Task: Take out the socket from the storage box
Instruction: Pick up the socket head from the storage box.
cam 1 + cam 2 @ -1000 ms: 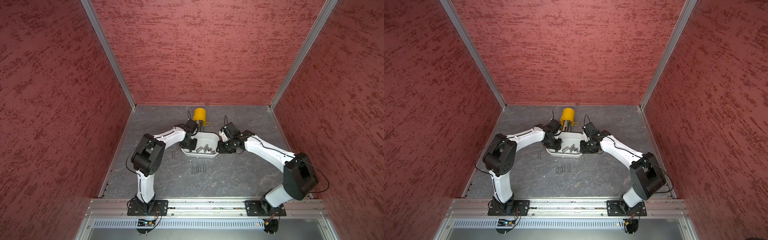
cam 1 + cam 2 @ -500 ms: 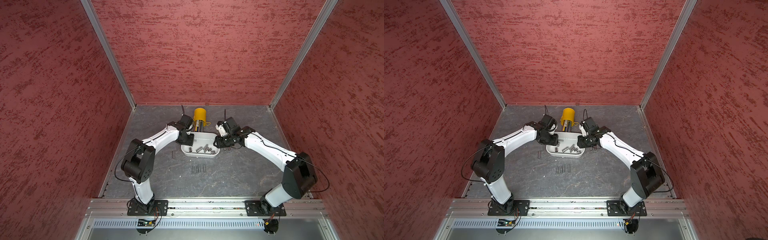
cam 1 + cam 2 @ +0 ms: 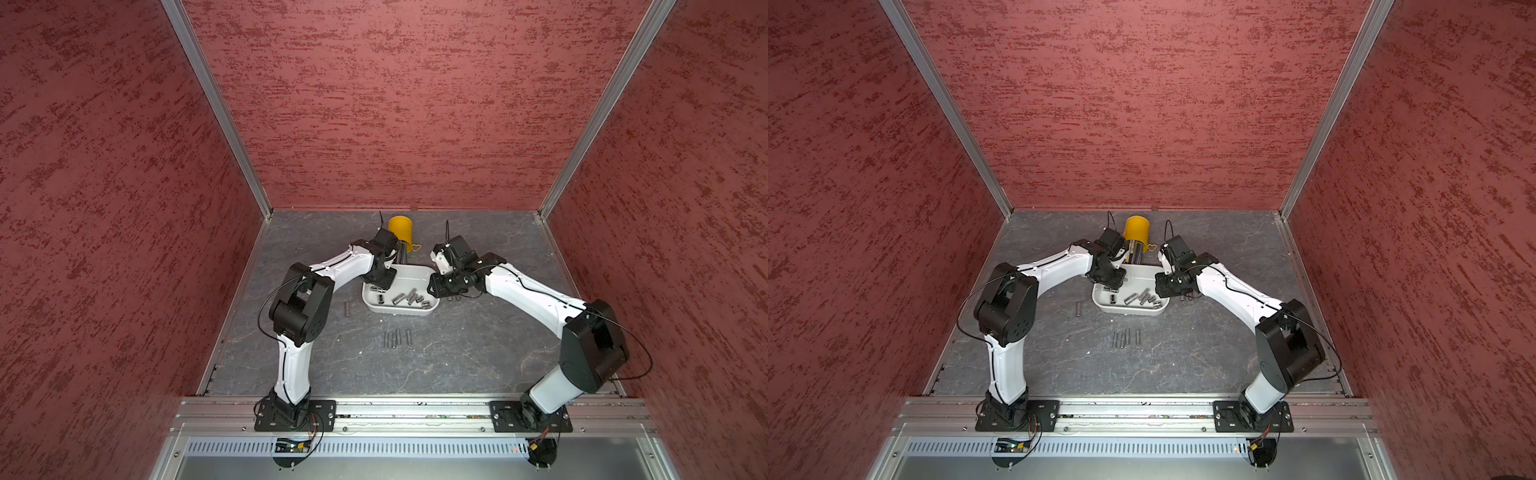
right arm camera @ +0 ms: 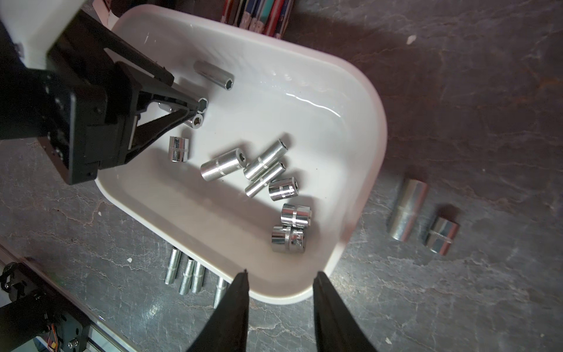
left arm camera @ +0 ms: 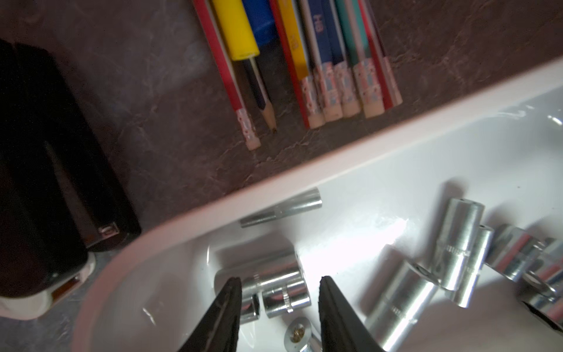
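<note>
The left end effector (image 5: 280, 279), jaws parted astride a short socket (image 5: 286, 300) at the 9 o'clock end of the storage box (image 3: 401, 312), may well pinch the neighbour (image 5: 274, 277) lying against it or flick it away; the right end effector (image 4: 281, 274) hovers open, empty, at 3 o'clock.

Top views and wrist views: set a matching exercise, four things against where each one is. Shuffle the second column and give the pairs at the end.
Things
1. yellow pen cup
2. pencils
3. row of four slim sockets
4. left end effector

Places
A. on the table in front of the storage box, toward the robot's bases
B. inside the storage box, jaws apart astride a socket
C. behind the storage box, farthest back on the table
D. lying on the table between the yellow pen cup and the storage box

Pairs: 1-C, 2-D, 3-A, 4-B
</note>
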Robot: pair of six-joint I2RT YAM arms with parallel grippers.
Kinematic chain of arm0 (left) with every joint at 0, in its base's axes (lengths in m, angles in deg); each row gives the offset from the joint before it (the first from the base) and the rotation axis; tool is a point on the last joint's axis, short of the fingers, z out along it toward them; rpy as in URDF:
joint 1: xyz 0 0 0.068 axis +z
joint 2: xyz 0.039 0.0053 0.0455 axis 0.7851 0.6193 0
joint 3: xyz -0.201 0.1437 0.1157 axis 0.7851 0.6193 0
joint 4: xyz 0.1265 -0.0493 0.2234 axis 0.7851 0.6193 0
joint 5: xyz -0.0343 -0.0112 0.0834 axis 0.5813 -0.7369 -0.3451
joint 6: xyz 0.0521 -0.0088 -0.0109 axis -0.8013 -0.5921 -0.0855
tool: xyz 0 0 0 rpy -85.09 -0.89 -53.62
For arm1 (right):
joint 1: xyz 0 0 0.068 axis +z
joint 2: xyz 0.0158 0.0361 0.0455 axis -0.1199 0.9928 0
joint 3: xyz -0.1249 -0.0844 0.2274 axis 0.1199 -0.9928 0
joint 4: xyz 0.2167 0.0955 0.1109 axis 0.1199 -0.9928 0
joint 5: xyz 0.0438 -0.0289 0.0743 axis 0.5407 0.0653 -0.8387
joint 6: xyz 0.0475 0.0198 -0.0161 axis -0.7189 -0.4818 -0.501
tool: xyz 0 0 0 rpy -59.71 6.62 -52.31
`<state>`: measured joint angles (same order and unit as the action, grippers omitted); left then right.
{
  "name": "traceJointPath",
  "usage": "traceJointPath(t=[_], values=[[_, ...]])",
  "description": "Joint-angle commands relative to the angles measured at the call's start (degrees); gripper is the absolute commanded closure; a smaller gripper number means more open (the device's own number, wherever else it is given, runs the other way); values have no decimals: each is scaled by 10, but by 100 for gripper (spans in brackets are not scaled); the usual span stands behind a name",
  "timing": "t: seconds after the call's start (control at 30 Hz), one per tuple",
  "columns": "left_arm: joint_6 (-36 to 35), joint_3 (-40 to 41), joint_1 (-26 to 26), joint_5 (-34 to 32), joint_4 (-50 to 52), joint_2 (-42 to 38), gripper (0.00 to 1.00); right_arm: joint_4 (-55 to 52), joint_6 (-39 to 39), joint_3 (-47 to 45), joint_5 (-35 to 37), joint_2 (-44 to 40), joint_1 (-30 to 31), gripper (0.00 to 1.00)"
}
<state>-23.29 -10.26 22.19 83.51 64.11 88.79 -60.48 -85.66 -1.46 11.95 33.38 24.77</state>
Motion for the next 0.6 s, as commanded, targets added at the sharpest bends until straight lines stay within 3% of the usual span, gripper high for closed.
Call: traceJointPath(t=[0.0, 0.3, 0.57], values=[[-54, -22, 0, -22, 2, 19, 55, 13, 1, -7, 6, 7, -3, 62], [-113, -19, 7, 5, 19, 33, 56, 7, -3, -11, 5, 7, -3, 62], [-109, -13, 13, -2, 3, 50, 66, 11, -5, -26, 3, 4, -3, 62]])
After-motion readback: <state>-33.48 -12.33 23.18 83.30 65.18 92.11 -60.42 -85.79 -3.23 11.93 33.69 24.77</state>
